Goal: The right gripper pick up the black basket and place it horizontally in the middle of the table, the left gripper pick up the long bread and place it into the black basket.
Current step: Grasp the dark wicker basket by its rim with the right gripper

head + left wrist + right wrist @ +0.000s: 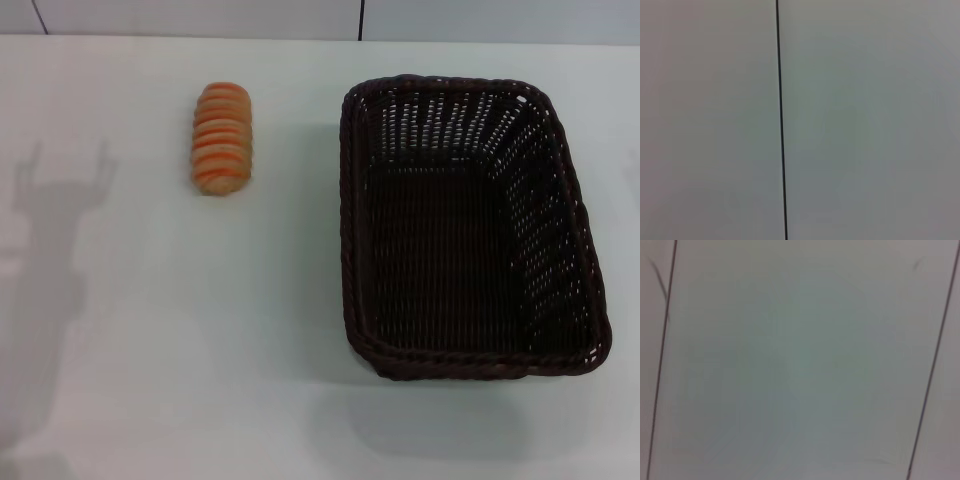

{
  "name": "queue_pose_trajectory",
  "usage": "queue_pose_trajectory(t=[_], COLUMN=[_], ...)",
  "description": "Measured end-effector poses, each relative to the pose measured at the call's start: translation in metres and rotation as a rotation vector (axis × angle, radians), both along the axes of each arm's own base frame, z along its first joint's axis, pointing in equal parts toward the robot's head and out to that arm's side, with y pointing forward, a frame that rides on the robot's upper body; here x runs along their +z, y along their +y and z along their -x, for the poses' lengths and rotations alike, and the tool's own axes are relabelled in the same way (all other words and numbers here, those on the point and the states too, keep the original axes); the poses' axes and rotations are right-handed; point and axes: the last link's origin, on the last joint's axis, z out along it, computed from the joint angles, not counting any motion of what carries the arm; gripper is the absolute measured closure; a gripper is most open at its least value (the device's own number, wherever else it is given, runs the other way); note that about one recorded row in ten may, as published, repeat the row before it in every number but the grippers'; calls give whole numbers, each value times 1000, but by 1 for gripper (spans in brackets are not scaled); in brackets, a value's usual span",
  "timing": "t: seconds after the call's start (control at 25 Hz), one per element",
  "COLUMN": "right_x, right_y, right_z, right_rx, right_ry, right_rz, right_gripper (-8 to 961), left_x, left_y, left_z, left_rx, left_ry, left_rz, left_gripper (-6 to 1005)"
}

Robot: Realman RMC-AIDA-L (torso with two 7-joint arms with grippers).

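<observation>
The black basket [470, 225] stands on the right half of the white table [150, 350] in the head view, its long side running front to back, with nothing inside. The long bread [222, 137], golden with orange ridges, lies at the back left of the table, well apart from the basket. Neither gripper appears in any view. Only a shadow of an arm falls on the table at the far left. Both wrist views show plain pale panels with thin dark seams.
A wall with dark vertical seams [360, 18] runs behind the table's far edge. Bare tabletop lies between the bread and the basket and along the front.
</observation>
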Motion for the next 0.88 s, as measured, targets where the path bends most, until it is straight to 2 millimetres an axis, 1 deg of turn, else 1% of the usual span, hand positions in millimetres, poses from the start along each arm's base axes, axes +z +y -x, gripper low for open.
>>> queue_pose_trajectory(t=[0.16, 0.2, 0.24, 0.28, 0.32, 0.36, 0.44, 0.48, 0.76, 0.88], right_x=[3, 3, 2, 0, 0, -1, -1, -1, -5, -6], right_y=[9, 12, 15, 23, 23, 27, 34, 37, 55, 60], right_z=[14, 15, 14, 16, 16, 18, 22, 25, 50, 61], right_rx=[-80, -106, -129, -169, -169, -188, -205, -211, -269, -300], right_ry=[-4, -7, -9, -15, -15, -17, -24, -27, -26, -16], right_rz=[69, 94, 118, 172, 172, 197, 226, 237, 349, 390], right_gripper=[296, 296, 296, 296, 296, 296, 296, 296, 297, 297], left_x=[1, 6, 6, 8, 8, 11, 11, 15, 19, 21], left_y=[1, 4, 4, 7, 7, 10, 10, 15, 20, 20], left_z=[-1, 0, 0, 1, 1, 4, 4, 5, 5, 6], left_rx=[-5, -1, -1, 7, 7, 18, 18, 25, 25, 27], left_ry=[6, 12, 12, 17, 17, 23, 23, 30, 37, 39], left_rz=[-3, -7, -7, -2, -2, 5, 5, 11, 18, 14], left_gripper=[162, 162, 162, 162, 162, 162, 162, 162, 163, 162])
